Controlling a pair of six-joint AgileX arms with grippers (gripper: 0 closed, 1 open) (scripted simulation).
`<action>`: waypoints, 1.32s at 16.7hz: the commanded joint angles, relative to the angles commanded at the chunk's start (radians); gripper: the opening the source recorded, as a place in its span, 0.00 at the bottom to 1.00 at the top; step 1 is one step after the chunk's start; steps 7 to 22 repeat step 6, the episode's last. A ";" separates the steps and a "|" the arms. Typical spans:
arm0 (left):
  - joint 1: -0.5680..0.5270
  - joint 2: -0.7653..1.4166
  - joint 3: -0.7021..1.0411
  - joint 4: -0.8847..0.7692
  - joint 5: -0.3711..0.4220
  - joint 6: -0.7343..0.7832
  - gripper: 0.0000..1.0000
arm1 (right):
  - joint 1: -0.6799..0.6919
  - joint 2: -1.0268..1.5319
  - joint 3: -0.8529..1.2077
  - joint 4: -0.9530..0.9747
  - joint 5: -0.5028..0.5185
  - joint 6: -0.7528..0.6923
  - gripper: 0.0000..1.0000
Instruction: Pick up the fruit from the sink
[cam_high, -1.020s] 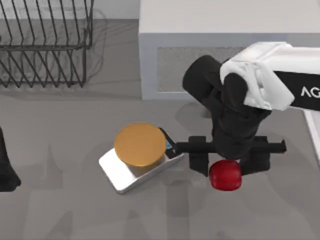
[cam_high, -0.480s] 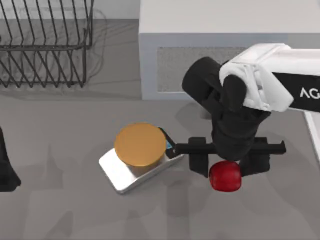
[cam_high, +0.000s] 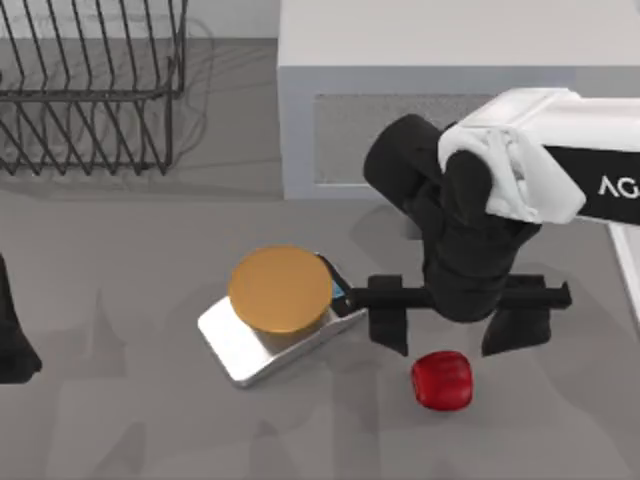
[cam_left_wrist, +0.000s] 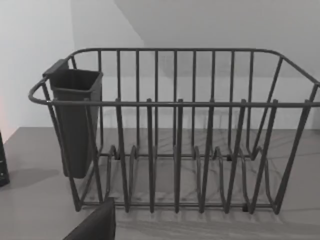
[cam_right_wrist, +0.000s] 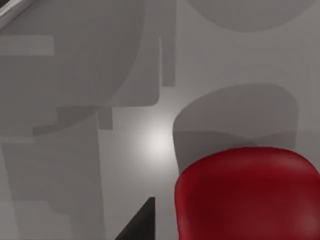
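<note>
The deep-red fruit (cam_high: 443, 380) lies on the grey surface right of the orange disc, free of any grip. My right gripper (cam_high: 452, 328) hovers just behind it, open, its two black fingers spread wider than the fruit and not touching it. In the right wrist view the fruit (cam_right_wrist: 247, 195) sits close under the camera, with one dark fingertip (cam_right_wrist: 140, 222) beside it. My left arm (cam_high: 10, 340) is parked at the table's left edge.
A silver scale (cam_high: 235, 345) carrying a flat orange disc (cam_high: 280, 290) stands left of the fruit. A wire dish rack (cam_high: 90, 90) with a dark cup (cam_left_wrist: 75, 120) is at the back left. A white block (cam_high: 450, 60) rises at the back right.
The right gripper's fingers have spread apart and released the fruit. The fruit has dropped out from between them and now lies slightly nearer the front edge.
</note>
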 joint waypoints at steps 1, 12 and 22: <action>0.000 0.000 0.000 0.000 0.000 0.000 1.00 | 0.000 0.000 0.000 0.000 0.000 0.000 1.00; 0.000 0.000 0.000 0.000 0.000 0.000 1.00 | 0.000 0.000 0.000 0.000 0.000 0.000 1.00; 0.000 0.000 0.000 0.000 0.000 0.000 1.00 | 0.000 0.000 0.000 0.000 0.000 0.000 1.00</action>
